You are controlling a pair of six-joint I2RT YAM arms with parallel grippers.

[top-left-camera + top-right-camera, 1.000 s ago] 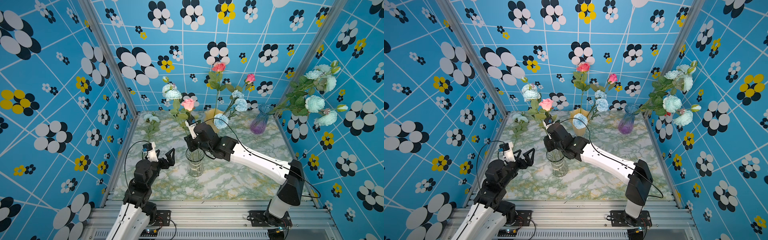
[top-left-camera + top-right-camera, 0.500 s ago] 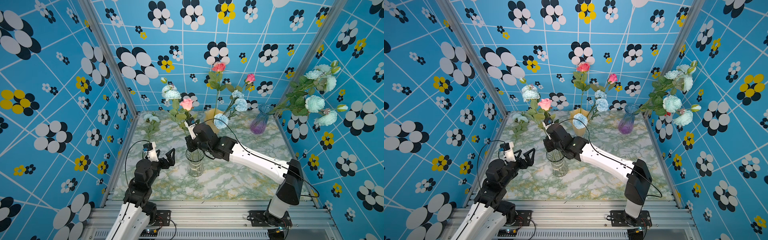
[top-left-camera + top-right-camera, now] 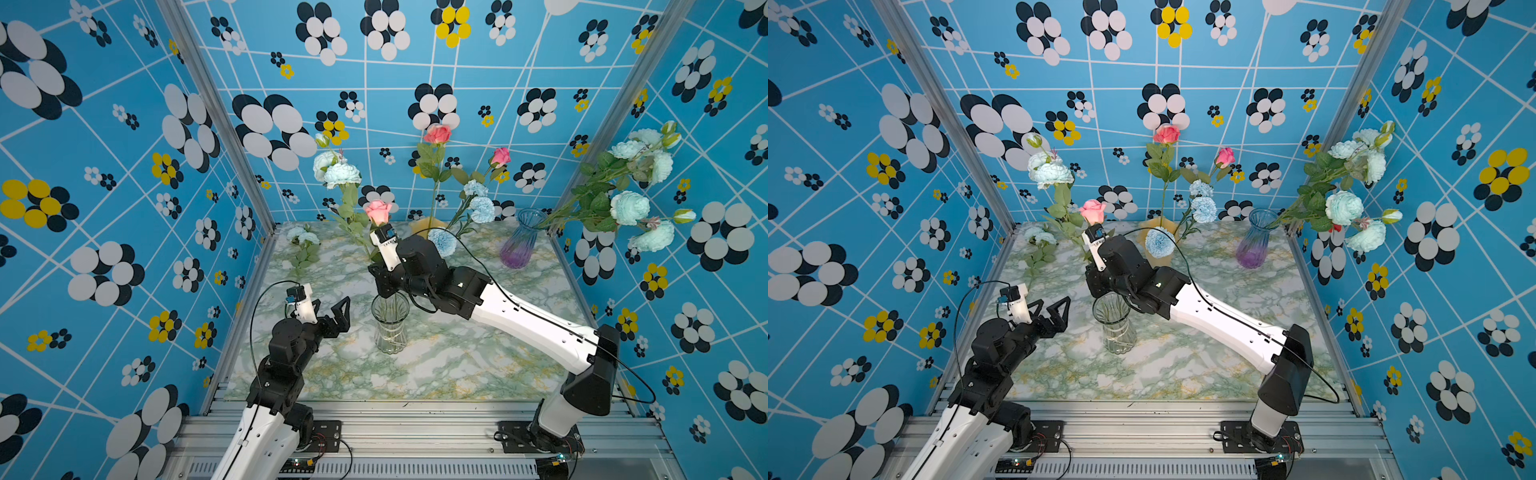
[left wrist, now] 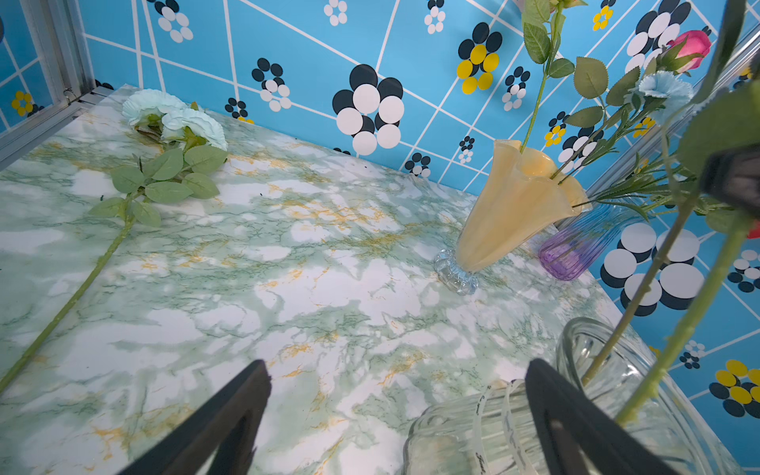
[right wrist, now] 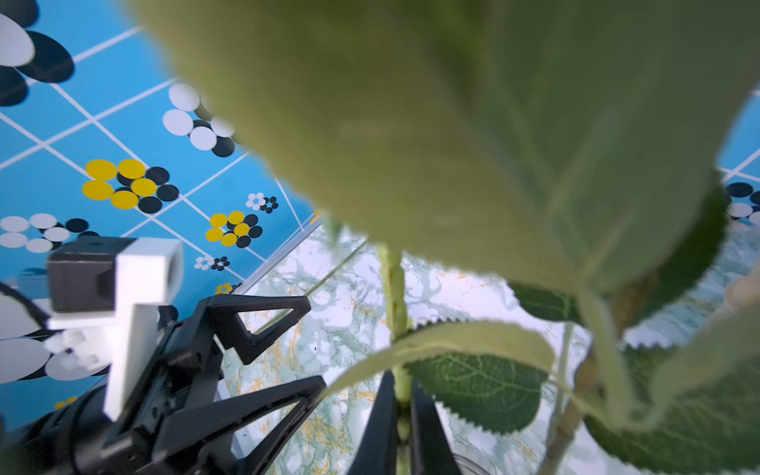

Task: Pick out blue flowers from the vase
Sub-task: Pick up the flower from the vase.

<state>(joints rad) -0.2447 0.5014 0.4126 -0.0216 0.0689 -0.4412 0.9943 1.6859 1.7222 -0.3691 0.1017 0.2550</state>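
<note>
A clear glass vase (image 3: 390, 328) stands mid-table with two green stems in it. Above it rise a pale blue flower (image 3: 341, 174) and a pink rose (image 3: 378, 212). My right gripper (image 5: 401, 382) hangs just over the vase mouth, shut on the thicker light green stem (image 5: 394, 296). Leaves hide which bloom that stem carries. My left gripper (image 3: 332, 307) is open and holds nothing, just left of the vase (image 4: 596, 362), one fingertip close to the glass.
One blue flower (image 3: 303, 237) lies on the table at the back left. A yellow vase (image 4: 514, 214) at the back holds roses and blue carnations (image 3: 482, 208). A purple vase (image 3: 517, 245) at the back right holds a blue spray (image 3: 629, 208). Patterned walls enclose three sides.
My right gripper has closed onto the stem above the clear vase. The left arm has stayed where it was.
</note>
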